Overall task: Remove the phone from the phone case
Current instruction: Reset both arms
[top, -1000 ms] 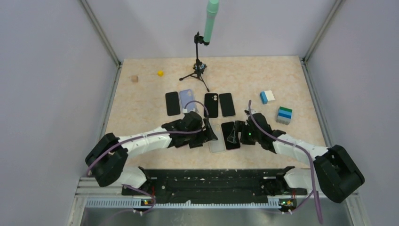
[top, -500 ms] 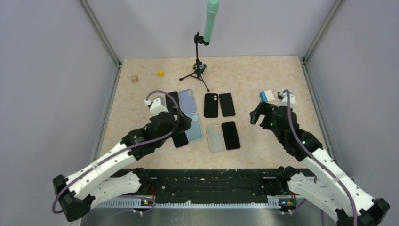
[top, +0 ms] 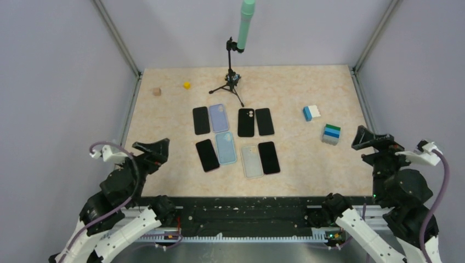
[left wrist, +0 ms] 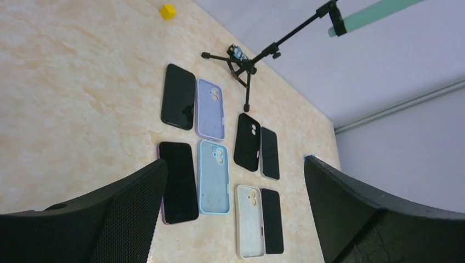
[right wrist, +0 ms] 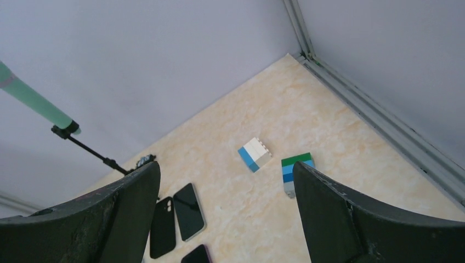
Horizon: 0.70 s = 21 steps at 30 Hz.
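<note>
Grippers at the near corners, phone out of its case.

Top view: left gripper (top: 152, 149) at 8 o'clock of the table (top: 164, 126), right gripper (top: 368, 138) at 4 o'clock, both spread wide, holding nothing. Phone (top: 268, 157) lies flat at 3 o'clock of the pale case (top: 251, 161), just beside it, both at 5 o'clock of the tripod (top: 231, 82). Left wrist view: fingers (left wrist: 115, 213) wide apart; phone and pale case flat on the table between them, blue case (left wrist: 214, 176) at 10 o'clock. Right wrist view: wide gap, white-blue block (right wrist: 255, 154) at 10 o'clock of green-blue block (right wrist: 296, 172).
</note>
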Available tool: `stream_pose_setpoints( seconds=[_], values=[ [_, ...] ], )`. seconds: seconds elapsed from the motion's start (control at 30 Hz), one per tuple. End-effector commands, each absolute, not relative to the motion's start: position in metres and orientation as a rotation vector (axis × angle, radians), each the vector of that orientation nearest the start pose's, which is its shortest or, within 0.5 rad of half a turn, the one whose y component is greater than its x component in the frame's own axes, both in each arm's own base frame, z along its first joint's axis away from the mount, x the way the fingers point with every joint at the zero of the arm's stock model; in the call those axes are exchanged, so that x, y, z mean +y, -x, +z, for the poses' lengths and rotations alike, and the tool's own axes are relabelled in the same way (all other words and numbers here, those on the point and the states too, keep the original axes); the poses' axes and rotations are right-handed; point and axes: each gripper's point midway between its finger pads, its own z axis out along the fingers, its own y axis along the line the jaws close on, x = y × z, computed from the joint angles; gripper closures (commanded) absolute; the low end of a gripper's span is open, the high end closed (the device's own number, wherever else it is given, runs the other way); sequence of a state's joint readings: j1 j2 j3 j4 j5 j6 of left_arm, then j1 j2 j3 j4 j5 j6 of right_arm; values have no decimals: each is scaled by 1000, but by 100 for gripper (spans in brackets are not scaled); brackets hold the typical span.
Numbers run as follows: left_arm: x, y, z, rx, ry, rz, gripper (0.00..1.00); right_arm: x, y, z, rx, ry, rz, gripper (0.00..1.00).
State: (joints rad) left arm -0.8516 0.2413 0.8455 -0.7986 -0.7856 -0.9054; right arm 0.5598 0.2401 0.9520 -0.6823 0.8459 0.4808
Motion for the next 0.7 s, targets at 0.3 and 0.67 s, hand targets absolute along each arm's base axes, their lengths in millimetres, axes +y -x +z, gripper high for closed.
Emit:
stream_pose_setpoints(
  seconds=[0.3, 0.67],
  values=[
    [0, -147, 293, 1548, 687, -622, 2, -59, -141, 361, 1380, -638, 152, 2],
    [2, -148, 293, 1551, 709, -606, 2, -54, -146, 351, 1389, -648, 169, 1]
  ],
)
